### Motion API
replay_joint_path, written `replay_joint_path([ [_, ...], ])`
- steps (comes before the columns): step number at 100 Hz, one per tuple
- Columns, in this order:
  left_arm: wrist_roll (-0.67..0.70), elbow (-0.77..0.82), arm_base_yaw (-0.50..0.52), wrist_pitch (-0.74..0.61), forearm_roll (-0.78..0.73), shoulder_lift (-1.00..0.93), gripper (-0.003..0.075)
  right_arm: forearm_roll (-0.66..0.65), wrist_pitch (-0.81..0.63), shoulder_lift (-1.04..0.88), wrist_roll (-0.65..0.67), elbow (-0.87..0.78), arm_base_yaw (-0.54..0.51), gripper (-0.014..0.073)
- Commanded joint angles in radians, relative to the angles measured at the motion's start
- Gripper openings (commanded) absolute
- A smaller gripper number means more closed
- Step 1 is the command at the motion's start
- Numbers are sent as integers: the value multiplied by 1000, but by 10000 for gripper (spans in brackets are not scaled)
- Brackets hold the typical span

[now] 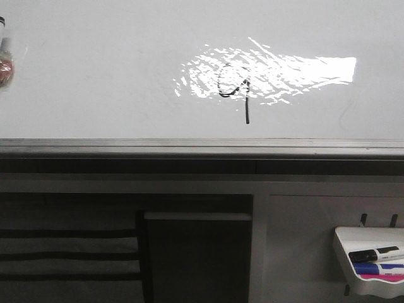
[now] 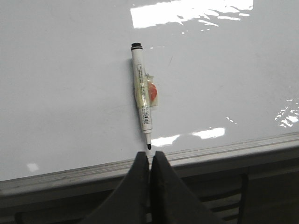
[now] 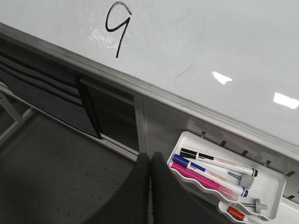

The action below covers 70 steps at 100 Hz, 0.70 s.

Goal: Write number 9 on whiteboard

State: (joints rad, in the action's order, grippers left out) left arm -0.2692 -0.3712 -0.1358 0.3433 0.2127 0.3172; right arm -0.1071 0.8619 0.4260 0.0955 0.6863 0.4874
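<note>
The whiteboard (image 1: 95,76) fills the upper front view, with a silver edge strip along its near side. A black number 9 (image 1: 235,88) is drawn on it inside a bright glare patch; it also shows in the right wrist view (image 3: 117,25). An uncapped white marker (image 2: 142,91) with an orange tag lies flat on the board (image 2: 56,93), tip toward my left gripper (image 2: 150,156). That gripper is shut and empty, just off the board's edge. My right gripper (image 3: 149,161) is shut and empty, below the board beside the marker tray. No gripper shows in the front view.
A small white tray (image 1: 372,262) hangs under the board at the right and holds black, blue, pink and red markers (image 3: 210,175). A dark panel (image 1: 196,252) and slatted frame sit below the board edge. The marker's end shows at the front view's left edge (image 1: 5,63).
</note>
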Motion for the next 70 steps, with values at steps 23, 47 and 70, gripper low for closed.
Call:
replay_joint_path([
  [23,28,215,34,-145,-9,-330,-20,-11,-63,7,0,22,-4,-72],
  [47,283,371,34,-385,-256,-349,-20,-11,-63,5,0,22,-4,-72],
  [70,283,396,34,-379,-71,-349,-20,-11,-65,5,0,22,-4,-72],
])
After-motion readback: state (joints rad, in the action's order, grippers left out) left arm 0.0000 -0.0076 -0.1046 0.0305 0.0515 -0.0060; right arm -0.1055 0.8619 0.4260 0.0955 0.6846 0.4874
